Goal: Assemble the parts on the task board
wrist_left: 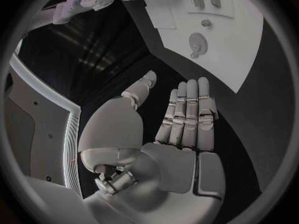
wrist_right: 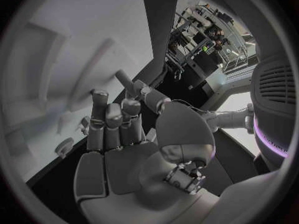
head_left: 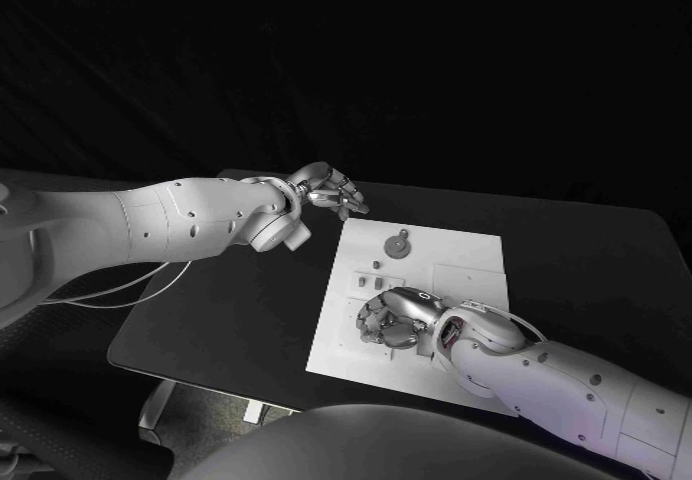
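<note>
The white task board lies in the middle of the table. A round part with a short handle sits near the board's far end, with small parts just in front of it. My left hand hovers off the board's far left corner, flat, fingers straight, holding nothing. From there I see the board and the round part. My right hand hovers over the board's near left area, fingers curled. Whether a part lies under those fingers is hidden.
The black table has bare room left of the board. A pale cable trails off its left edge. The round part sits on the board away from my right hand's fingertips.
</note>
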